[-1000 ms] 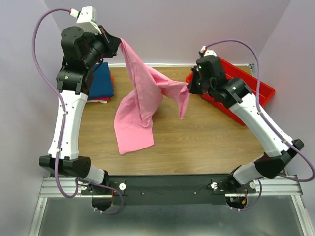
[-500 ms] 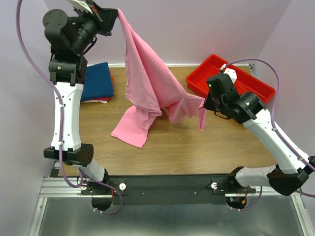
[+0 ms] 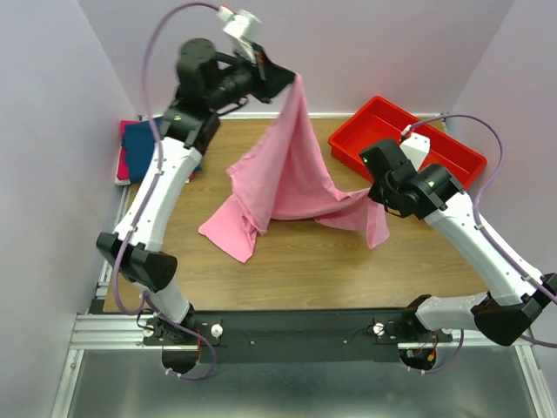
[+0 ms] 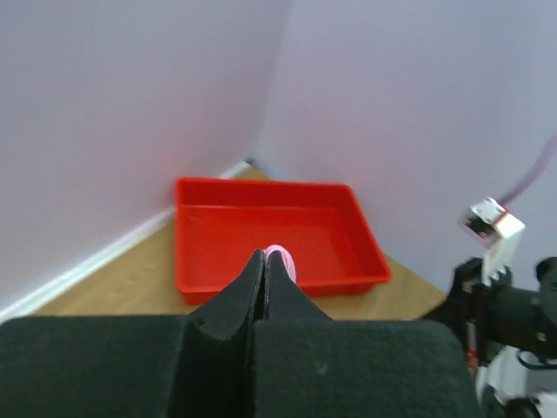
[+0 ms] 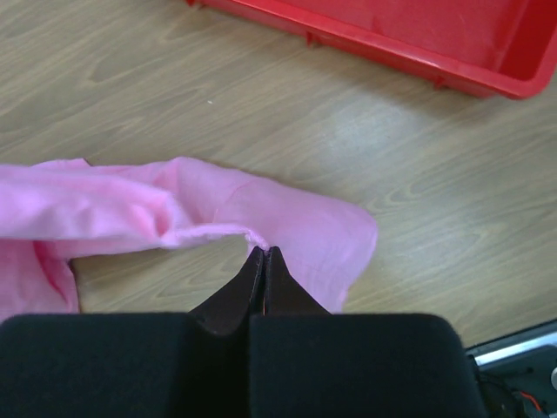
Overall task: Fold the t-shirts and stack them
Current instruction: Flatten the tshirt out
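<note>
A light pink t-shirt (image 3: 287,178) hangs stretched between my two grippers above the wooden table. My left gripper (image 3: 294,78) is raised high at the back centre, shut on one pinch of the pink cloth (image 4: 281,258). Lower on the right, my right gripper (image 3: 372,190) is shut on another edge of the shirt (image 5: 296,222), well above the table. The shirt's lower end (image 3: 231,231) rests crumpled on the table. A folded stack with a navy blue shirt (image 3: 139,150) on top of red-magenta cloth lies at the far left edge.
A rigid red tray (image 3: 387,126) stands at the back right, close behind my right arm, and shows in the left wrist view (image 4: 196,226) and the right wrist view (image 5: 418,52). Lilac walls close in on three sides.
My left arm has swung from the far left to the back centre, carrying the shirt's top with it. The right gripper sank slightly. The folded stack at the left is still partly hidden behind my left arm.
</note>
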Controlling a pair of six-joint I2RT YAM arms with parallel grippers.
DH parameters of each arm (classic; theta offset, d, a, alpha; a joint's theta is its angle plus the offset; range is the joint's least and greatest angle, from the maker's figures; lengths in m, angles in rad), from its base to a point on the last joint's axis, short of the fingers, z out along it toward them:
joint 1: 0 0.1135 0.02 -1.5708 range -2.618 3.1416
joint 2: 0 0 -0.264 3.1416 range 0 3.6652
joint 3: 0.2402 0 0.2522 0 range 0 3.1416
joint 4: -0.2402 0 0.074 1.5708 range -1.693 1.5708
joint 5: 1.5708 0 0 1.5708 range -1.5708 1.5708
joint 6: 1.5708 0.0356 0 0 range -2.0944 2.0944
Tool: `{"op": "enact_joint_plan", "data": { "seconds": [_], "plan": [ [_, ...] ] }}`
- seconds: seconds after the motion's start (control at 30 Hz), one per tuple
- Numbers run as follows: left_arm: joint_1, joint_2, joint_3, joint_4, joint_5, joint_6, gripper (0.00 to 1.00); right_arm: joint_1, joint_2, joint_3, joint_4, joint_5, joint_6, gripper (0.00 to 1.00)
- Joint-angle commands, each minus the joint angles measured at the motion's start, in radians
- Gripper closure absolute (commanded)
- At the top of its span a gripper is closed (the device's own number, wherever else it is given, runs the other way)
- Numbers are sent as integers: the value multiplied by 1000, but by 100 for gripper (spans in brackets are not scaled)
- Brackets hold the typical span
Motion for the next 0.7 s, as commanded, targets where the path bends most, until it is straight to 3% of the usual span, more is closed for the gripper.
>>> {"op": "enact_joint_plan", "data": {
  "seconds": [0.0,0.17,0.2,0.23,0.3,0.33,0.43,0.47,0.6,0.67],
  "plan": [
    [-132,83,-8,46,37,-11,100,-6,-7,-37,-64,60,72,99],
    [-209,215,-6,140,128,-97,98,-6,7,-55,-75,43,60,82],
    [-212,233,-2,140,145,-112,83,-6,11,-58,-80,40,58,64],
    [-211,258,-2,131,162,-129,56,-6,13,-60,-81,38,58,56],
    [-209,255,-17,102,136,-110,39,-6,16,-58,-78,32,54,39],
    [-197,234,-22,52,68,-70,31,-6,17,-55,-71,18,31,36],
    [-140,151,-89,-39,-87,-59,28,-4,17,-55,-19,-11,-24,32],
    [-70,123,-119,-65,-127,-73,28,-4,17,-58,36,-26,-51,32],
    [85,-38,-329,-240,-363,-77,28,-1,59,-58,169,-104,-153,31],
    [157,-136,-474,-334,-557,-61,22,1,126,-46,231,-158,-199,31]
  ]
}}
